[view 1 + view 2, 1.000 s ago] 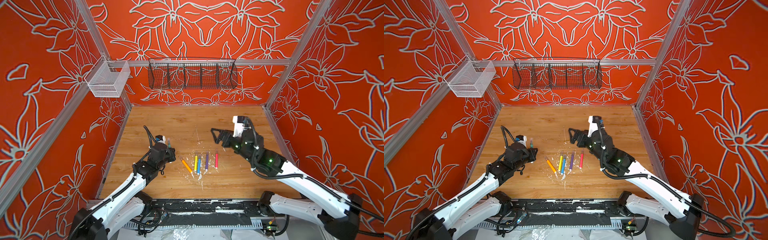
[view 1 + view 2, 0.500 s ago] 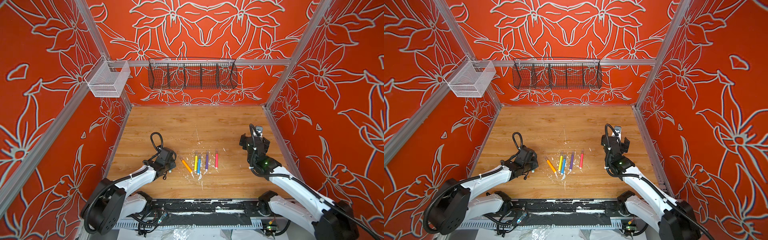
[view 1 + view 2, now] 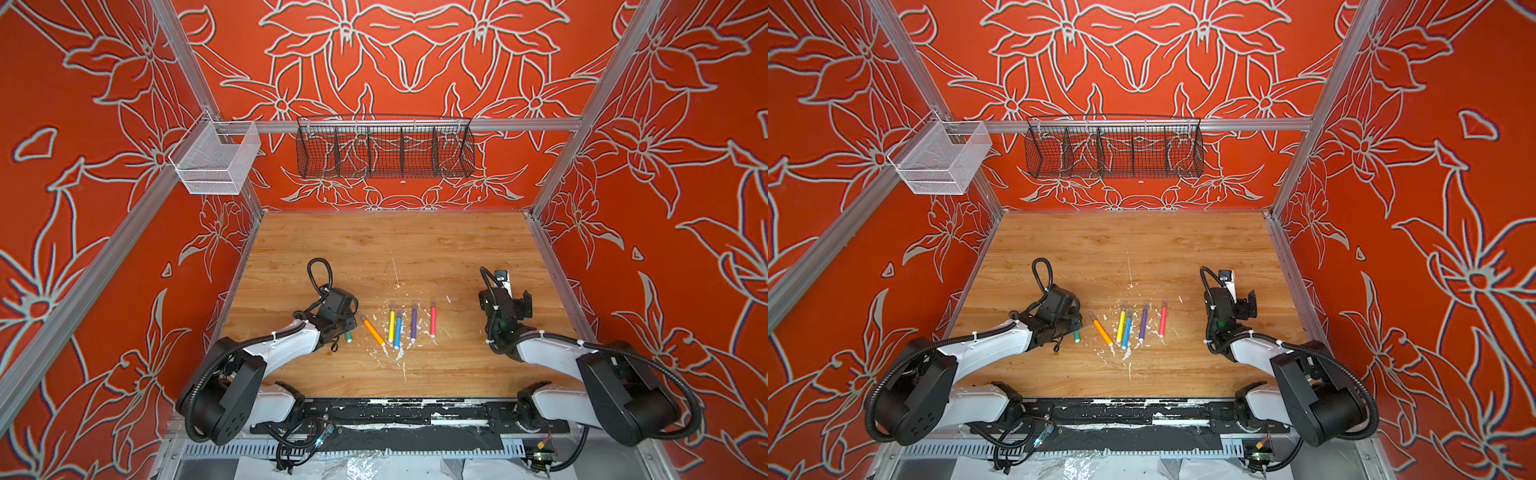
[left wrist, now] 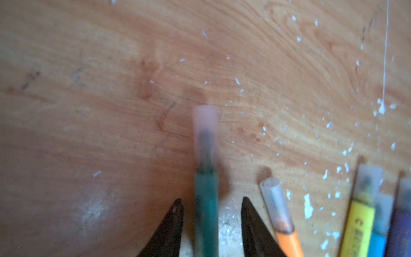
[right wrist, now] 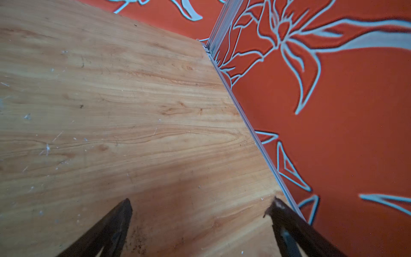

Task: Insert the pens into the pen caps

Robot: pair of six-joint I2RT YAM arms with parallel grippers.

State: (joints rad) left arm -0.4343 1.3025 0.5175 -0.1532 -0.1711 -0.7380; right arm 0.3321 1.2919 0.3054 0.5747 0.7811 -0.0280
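A green pen (image 4: 205,200) with a translucent pen cap (image 4: 205,131) over its tip lies on the wood between the jaws of my left gripper (image 4: 211,200). The jaws are open, with a gap on each side of the pen. Beside it lie the orange pen (image 4: 289,240) with its cap (image 4: 275,200) and the capped yellow pen (image 4: 358,224). In a top view the green (image 3: 348,336), orange (image 3: 372,331), yellow (image 3: 391,324), blue (image 3: 398,330), purple (image 3: 414,322) and pink (image 3: 433,320) pens form a row. My right gripper (image 5: 201,200) stands open and empty over bare wood.
White paint flecks (image 3: 399,353) dot the wooden table (image 3: 374,249) around the pens. The right wall's metal rail (image 5: 255,133) runs close by the right gripper. A black wire basket (image 3: 384,151) and a white mesh basket (image 3: 214,162) hang high on the walls.
The left arm has come down to the table with the green pen and its jaws have opened off it. The right arm has drawn back from the middle to the right side.
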